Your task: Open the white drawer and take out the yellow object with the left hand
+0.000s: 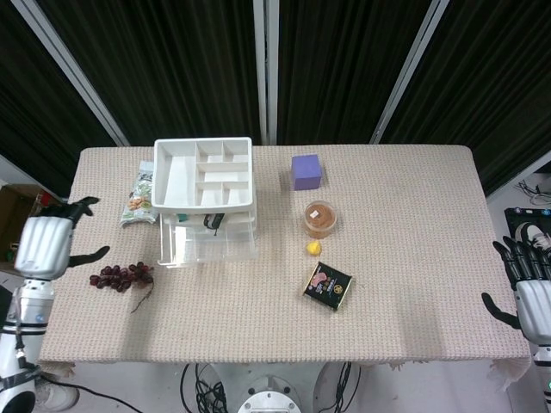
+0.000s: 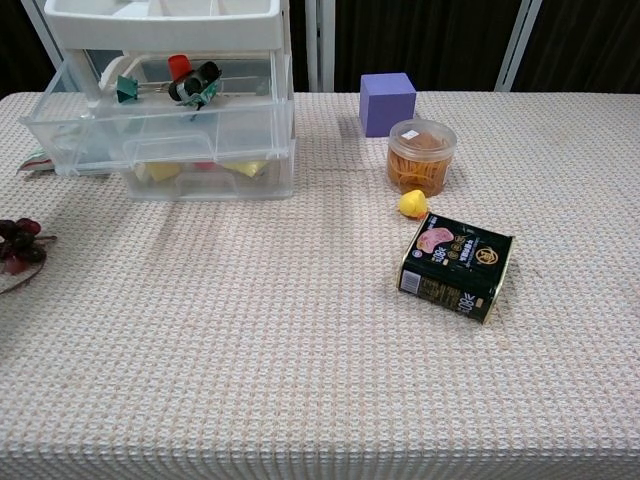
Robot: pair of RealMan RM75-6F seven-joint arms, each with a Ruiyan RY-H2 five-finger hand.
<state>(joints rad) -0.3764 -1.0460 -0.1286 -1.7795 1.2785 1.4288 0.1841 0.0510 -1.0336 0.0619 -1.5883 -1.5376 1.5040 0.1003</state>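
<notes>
The white drawer unit (image 1: 204, 200) (image 2: 170, 110) stands at the back left of the table, its upper clear drawer pulled out toward me with clips inside. The small yellow object (image 1: 313, 248) (image 2: 411, 203) lies on the tablecloth between the snack tub and the dark tin. My left hand (image 1: 46, 244) hangs off the table's left edge, fingers spread, holding nothing. My right hand (image 1: 529, 288) stays beyond the right edge, fingers apart and empty. Neither hand shows in the chest view.
A purple cube (image 1: 306, 171), a clear tub of orange snacks (image 1: 319, 218) and a dark tin (image 1: 328, 286) sit right of the drawers. Grapes (image 1: 122, 276) and a snack bag (image 1: 139, 196) lie at the left.
</notes>
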